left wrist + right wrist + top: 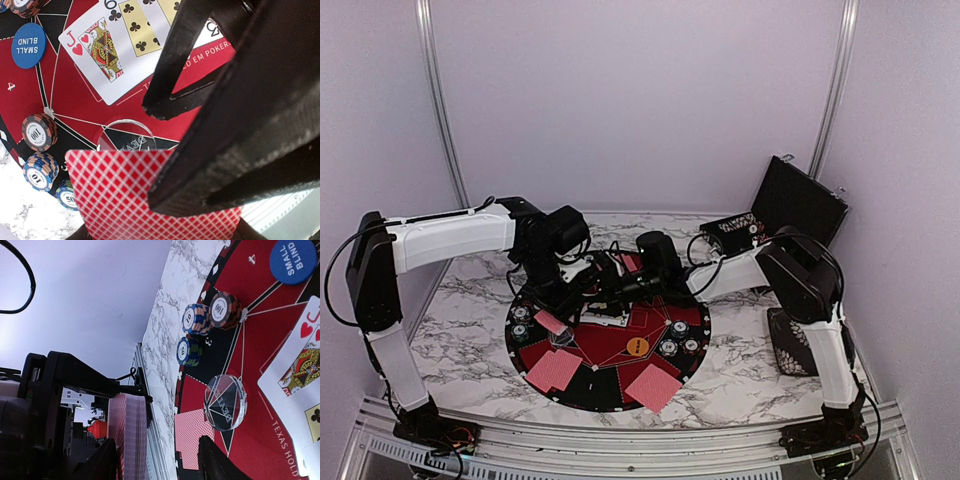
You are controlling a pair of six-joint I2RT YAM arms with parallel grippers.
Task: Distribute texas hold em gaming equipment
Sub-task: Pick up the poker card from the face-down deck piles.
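Note:
My left gripper [160, 233] is shut on a deck of red-backed playing cards [110, 195], held above the round poker mat [620, 395]. My right gripper [159, 447] is open beside that deck [127, 432]. One of its fingers [210, 165] lies across the top card's back and the other finger [172, 65] hangs free above the mat. Under them lie face-up cards [107, 50], a clear dealer button [226, 401], a blue small-blind disc [28, 45] and three chip stacks [40, 132]. A red-backed card [192, 435] lies flat near the dealer button.
Two more piles of face-down cards [555, 368] [653, 387] lie at the mat's near edge. An orange disc [638, 347] and chip stacks [678, 340] sit to the right. The open black case [790, 205] stands at the back right, above the patterned tray [790, 345].

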